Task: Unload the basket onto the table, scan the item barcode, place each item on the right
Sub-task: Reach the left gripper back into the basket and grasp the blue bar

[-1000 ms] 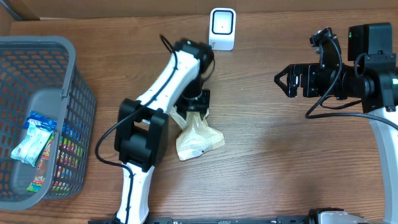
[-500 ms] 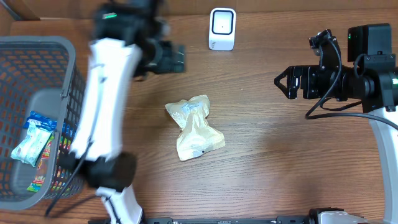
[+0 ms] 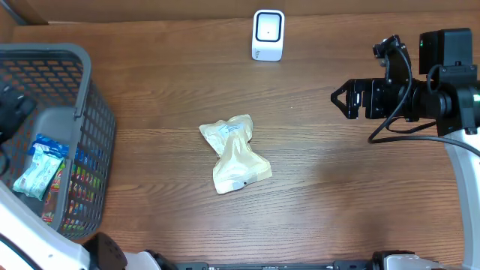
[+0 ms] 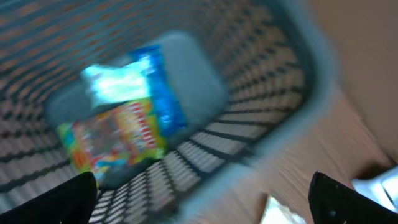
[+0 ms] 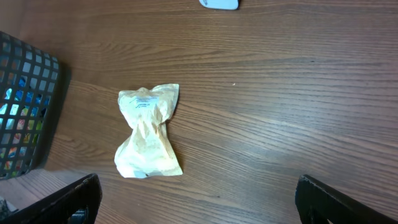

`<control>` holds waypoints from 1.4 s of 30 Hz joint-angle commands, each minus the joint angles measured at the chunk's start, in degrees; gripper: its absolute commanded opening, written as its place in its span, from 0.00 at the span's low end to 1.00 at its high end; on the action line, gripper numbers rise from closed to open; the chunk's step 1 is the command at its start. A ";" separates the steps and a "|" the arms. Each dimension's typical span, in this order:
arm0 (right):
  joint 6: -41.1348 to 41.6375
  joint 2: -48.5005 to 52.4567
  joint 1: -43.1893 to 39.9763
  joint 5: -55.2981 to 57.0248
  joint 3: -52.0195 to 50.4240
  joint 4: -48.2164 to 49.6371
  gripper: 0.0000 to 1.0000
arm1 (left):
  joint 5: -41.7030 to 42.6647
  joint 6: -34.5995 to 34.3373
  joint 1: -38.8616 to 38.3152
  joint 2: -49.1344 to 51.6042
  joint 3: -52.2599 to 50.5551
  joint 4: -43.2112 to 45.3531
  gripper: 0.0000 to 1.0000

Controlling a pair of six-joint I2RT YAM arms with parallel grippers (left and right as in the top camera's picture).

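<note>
1. At the middle of the brown wooden desk (image 3: 337,187): a pale yellow crinkled plastic packet (image 3: 234,154), pinched at the waist, lying flat, well apart from both pincers.
2. At the desk's far edge, about midway along: a small white box-shaped barcode scanner (image 3: 268,34), upright, well apart from the packet.
3. At the desk's left edge: a grey plastic mesh basket (image 3: 82,90), holding a blue-and-white wrapper (image 3: 41,157) and a multicoloured sweets bag (image 4: 118,134), the two overlapping.
4. Left pincer (image 4: 211,205): above the basket, looking down into it, the wrist view blurred; fingers spread wide at the bottom corners of that view, nothing between them.
5. Right pincer (image 3: 341,99): raised near the desk's right edge, pointing towards the middle; fingers wide apart, gripping nothing; packet and basket corner visible below in its wrist view.
</note>
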 commanded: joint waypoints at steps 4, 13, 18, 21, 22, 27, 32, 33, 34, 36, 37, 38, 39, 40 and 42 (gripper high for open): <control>-0.39 -0.13 0.26 -0.35 0.87 0.70 1.00 | -0.37 -3.80 4.63 4.31 -15.37 7.32 0.99; -0.37 -0.13 0.26 -0.35 0.87 0.61 1.00 | 0.22 -6.32 3.58 8.76 -37.81 27.69 0.91; -0.35 0.20 0.26 -0.35 0.87 0.57 1.00 | 0.11 -7.45 2.84 12.13 -46.95 35.93 0.85; -0.37 0.39 0.26 -0.35 0.87 0.37 1.00 | 0.04 -7.82 2.40 14.78 -50.71 40.11 0.83; -0.37 0.42 0.26 -0.35 0.87 0.37 1.00 | 0.04 -7.82 2.38 15.43 -51.56 41.18 0.82; -0.37 0.50 0.26 -0.33 0.87 0.37 1.00 | 0.11 -7.80 2.32 17.53 -53.33 44.39 0.77; -0.37 0.50 0.26 -0.33 0.87 0.39 1.00 | -1.03 -7.50 2.25 18.34 -53.35 45.77 0.58; -0.37 0.50 0.26 -0.33 0.87 0.39 1.00 | -1.73 -7.50 2.16 18.45 -53.35 45.86 0.57; -0.37 0.50 0.26 -0.35 0.87 0.39 1.00 | -2.34 -7.50 2.05 18.62 -53.37 45.97 0.57; -0.37 0.50 0.26 -0.33 0.87 0.39 1.00 | -4.66 -8.02 1.92 18.84 -54.55 47.06 0.56; -0.37 0.50 0.26 -0.33 0.87 0.39 1.00 | -4.98 -7.93 1.79 18.97 -55.39 48.00 0.56; -0.39 0.50 0.26 -0.33 0.87 0.39 1.00 | -5.29 -7.74 1.66 19.17 -56.22 48.65 0.56; -0.39 0.50 0.26 -0.33 0.87 0.42 1.00 | -5.46 -7.74 1.62 19.41 -56.74 48.87 0.53; -0.39 0.50 0.26 -0.33 0.87 0.39 1.00 | -5.46 -7.76 1.57 19.63 -57.31 48.81 0.49; -0.39 0.50 0.26 -0.33 0.87 0.37 1.00 | -5.20 -7.78 1.53 19.76 -57.48 48.02 0.38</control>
